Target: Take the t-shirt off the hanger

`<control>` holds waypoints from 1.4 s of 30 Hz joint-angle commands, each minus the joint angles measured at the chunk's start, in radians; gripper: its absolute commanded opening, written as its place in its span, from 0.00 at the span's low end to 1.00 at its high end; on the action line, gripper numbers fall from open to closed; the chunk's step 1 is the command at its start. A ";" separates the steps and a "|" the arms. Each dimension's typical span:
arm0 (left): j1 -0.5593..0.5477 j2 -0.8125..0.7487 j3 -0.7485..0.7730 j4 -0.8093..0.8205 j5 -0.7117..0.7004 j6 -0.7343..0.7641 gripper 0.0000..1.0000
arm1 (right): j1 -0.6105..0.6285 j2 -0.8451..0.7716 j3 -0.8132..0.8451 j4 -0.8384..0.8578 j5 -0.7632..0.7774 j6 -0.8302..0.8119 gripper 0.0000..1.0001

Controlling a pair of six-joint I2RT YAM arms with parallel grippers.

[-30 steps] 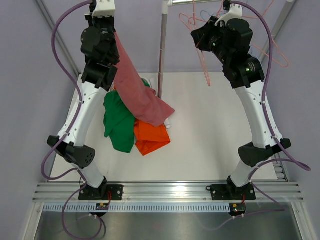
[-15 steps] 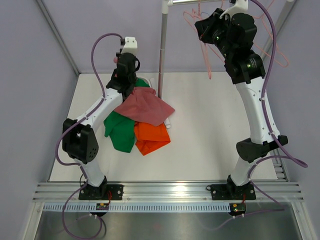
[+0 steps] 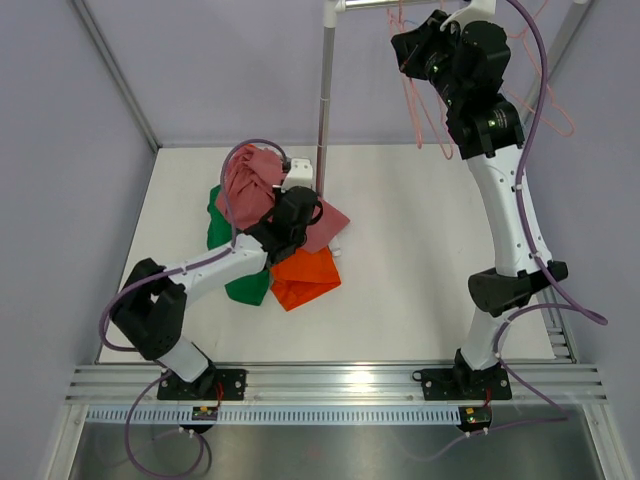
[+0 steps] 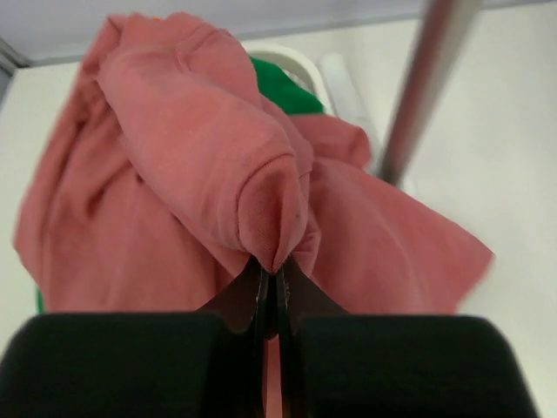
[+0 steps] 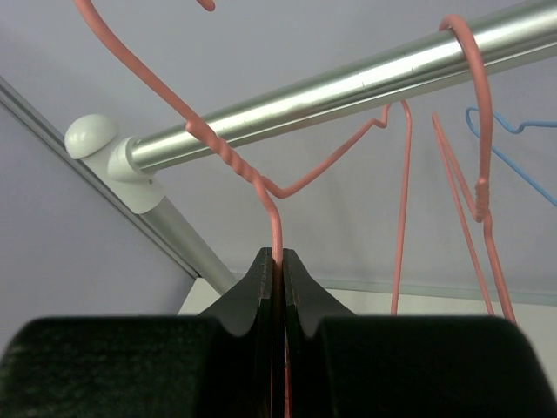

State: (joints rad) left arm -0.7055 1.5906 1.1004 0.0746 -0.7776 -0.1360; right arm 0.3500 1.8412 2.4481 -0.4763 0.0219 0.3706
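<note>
Where the white worktop (image 3: pixel 430 260) lies just beneath the left hand (image 4: pixel 275 268) and far below the right hand (image 5: pixel 277 258), a clothes rack is seen; its upright pole (image 3: pixel 323 100) rises just ahead and to the right of the left hand, and its horizontal rail (image 5: pixel 348 87) runs above the right hand; the pink t-shirt (image 4: pixel 174 174) is off the hanger and bunched on the worktop directly ahead of the left hand, and a fold of it is pinched between that hand's closed fingers; part of the shirt is draped over a green garment (image 3: pixel 247 288) and an orange garment (image 3: pixel 300 280), which are spread on the worktop beside the left wrist, touching one another; the bare wire hanger (image 5: pixel 224 152) is clamped by the right hand, its fingers pressed almost together on the wire just below the twisted neck; from the fingertips the wire is carried up and to the left across the rail, though whether it touches the rail cannot be told; further pink hangers (image 5: pixel 479 178) are hooked over the rail up and to the right of that hand; a blue hanger (image 5: pixel 515 165) is seen just beyond them.
</note>
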 commanded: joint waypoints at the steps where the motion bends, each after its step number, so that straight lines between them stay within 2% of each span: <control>1: -0.032 -0.090 -0.086 0.021 -0.083 -0.157 0.00 | -0.014 0.016 0.040 0.050 -0.043 0.011 0.00; 3: -0.037 -0.083 -0.120 -0.012 -0.107 -0.215 0.00 | -0.013 0.024 0.034 0.045 -0.048 0.017 0.00; 8: -0.031 -0.043 -0.120 -0.029 -0.170 -0.215 0.00 | -0.013 -0.002 -0.037 0.082 -0.066 0.036 0.00; 11: -0.002 -0.006 -0.067 -0.048 -0.147 -0.203 0.35 | -0.013 -0.016 -0.078 0.094 -0.071 0.044 0.00; 12: 0.007 0.006 -0.042 -0.071 -0.132 -0.203 0.54 | -0.013 -0.019 -0.099 0.100 -0.073 0.044 0.00; 15: 0.023 0.035 0.027 -0.072 -0.109 -0.168 0.73 | -0.013 -0.028 -0.133 0.114 -0.074 0.042 0.01; 16: 0.026 0.034 0.038 -0.072 -0.089 -0.153 0.86 | -0.013 -0.030 -0.141 0.119 -0.073 0.039 0.02; 18: 0.028 0.011 0.073 -0.072 -0.081 -0.128 0.99 | -0.011 -0.037 -0.161 0.123 -0.065 0.031 0.04; 21: 0.024 -0.046 0.099 -0.072 -0.058 -0.097 0.99 | -0.014 -0.049 -0.178 0.133 -0.056 0.019 0.17; 22: 0.023 -0.090 0.105 -0.072 -0.060 -0.087 0.99 | -0.014 -0.051 -0.179 0.134 -0.056 0.018 0.26; 33: -0.069 -0.355 0.193 -0.072 -0.140 0.121 0.99 | -0.013 -0.072 -0.166 0.108 -0.028 -0.018 0.40; 38: -0.089 -0.412 0.199 -0.120 -0.086 0.127 0.99 | -0.005 -0.131 -0.202 0.073 0.004 -0.064 0.45; 42: -0.091 -0.461 0.208 -0.194 0.003 0.116 0.99 | 0.029 -0.256 -0.395 0.111 0.052 -0.170 0.62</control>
State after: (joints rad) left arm -0.7910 1.1629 1.2789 -0.0731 -0.8402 -0.0303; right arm 0.3531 1.6951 2.1250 -0.3973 0.0235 0.2981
